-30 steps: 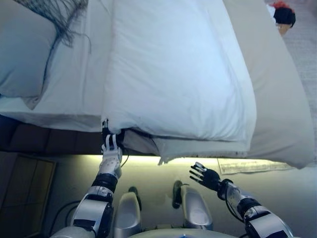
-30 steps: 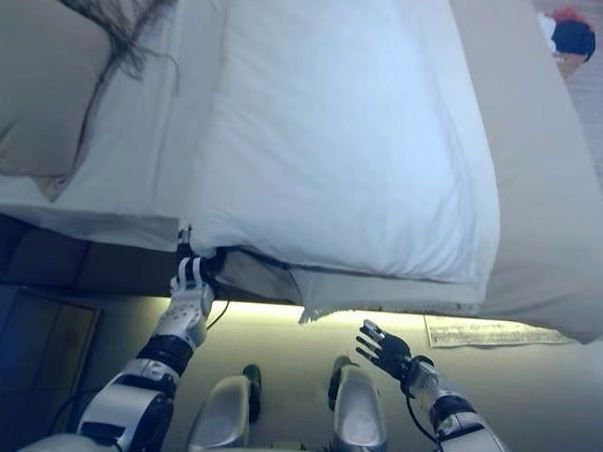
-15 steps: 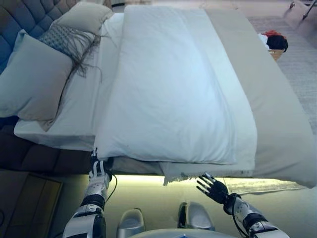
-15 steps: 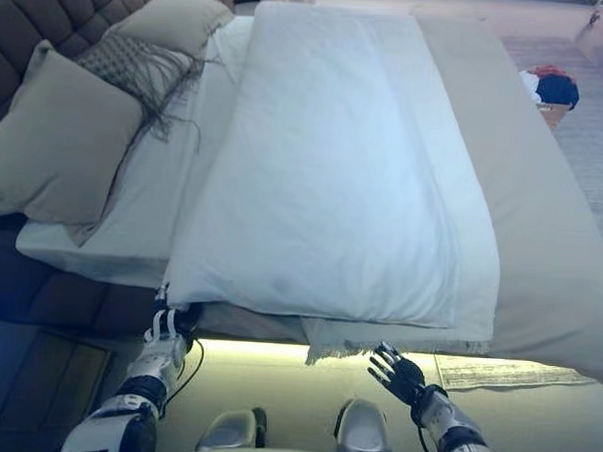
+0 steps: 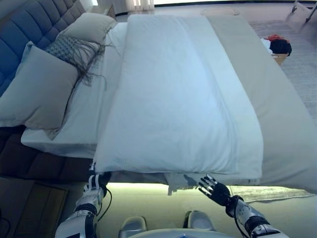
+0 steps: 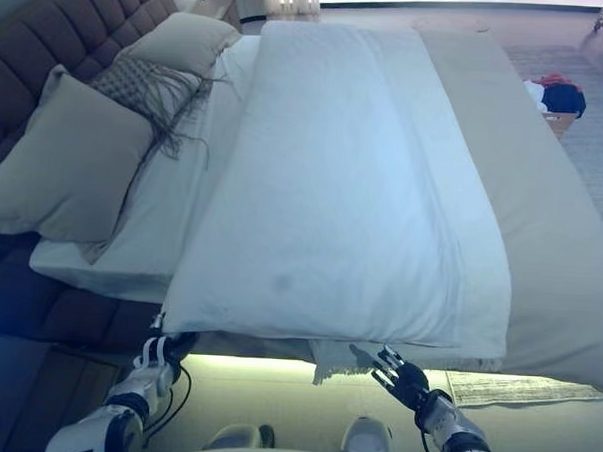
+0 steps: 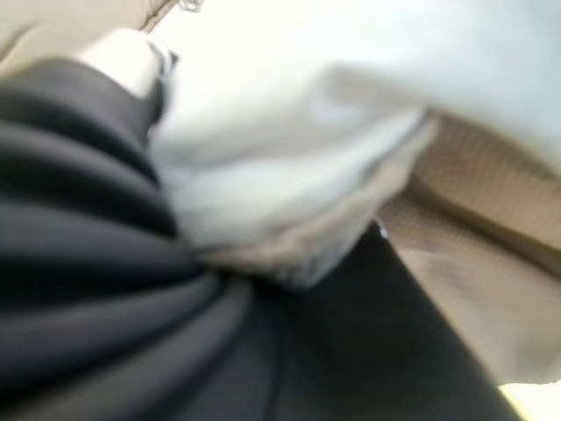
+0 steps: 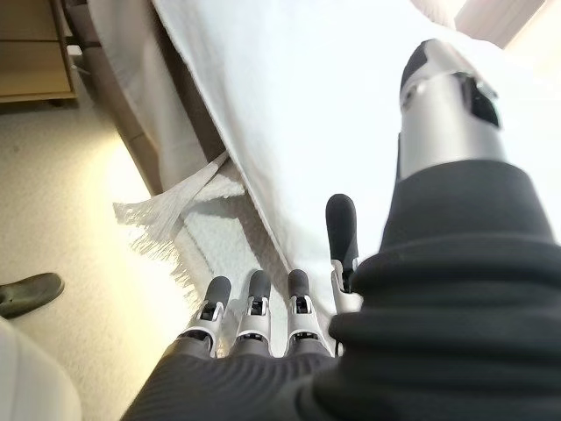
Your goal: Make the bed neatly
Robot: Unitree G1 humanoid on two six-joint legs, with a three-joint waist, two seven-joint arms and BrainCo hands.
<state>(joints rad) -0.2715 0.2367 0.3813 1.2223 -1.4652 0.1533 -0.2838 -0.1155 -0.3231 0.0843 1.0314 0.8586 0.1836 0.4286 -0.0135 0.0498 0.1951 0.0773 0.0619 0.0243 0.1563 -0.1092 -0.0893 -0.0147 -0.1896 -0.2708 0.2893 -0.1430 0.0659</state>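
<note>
a wide bed (image 5: 292, 148) under a beige bedspread is being viewed from its near side edge, with a long white folded duvet (image 5: 173, 99) lying along it from the near edge to the far end.

left hand (image 5: 93, 184): it is being held up at the near left corner of the white duvet, directly under the overhanging edge. in the left wrist view, white cloth and a beige hem are bunched against the dark ribbed cover, but the fingers are not being shown, so whether they are closed on the cloth cannot be told.

right hand (image 6: 400, 375): it is being held with fingers straight and spread apart, gripping nothing. it is hovering just below the near edge of the duvet, beside a small fringed white corner of cloth (image 8: 166, 210) that is hanging down under the duvet. in the right wrist view the fingertips (image 8: 256, 285) are being pointed at that fringed corner, near it but apart from it.

beyond the left hand, toward the tufted dark headboard (image 5: 29, 34), a large grey-beige square pillow (image 5: 37, 91) is leaning at the head of the bed, with a patterned grey fringed cushion (image 5: 69, 47) and a second beige pillow (image 5: 89, 27) behind it, all resting on the white sheet (image 5: 74, 129).

far beyond the right hand, past the opposite side of the bed, a small heap of red and dark items (image 5: 278, 44) is lying at the top of a small tan box on the grey carpet.
</note>
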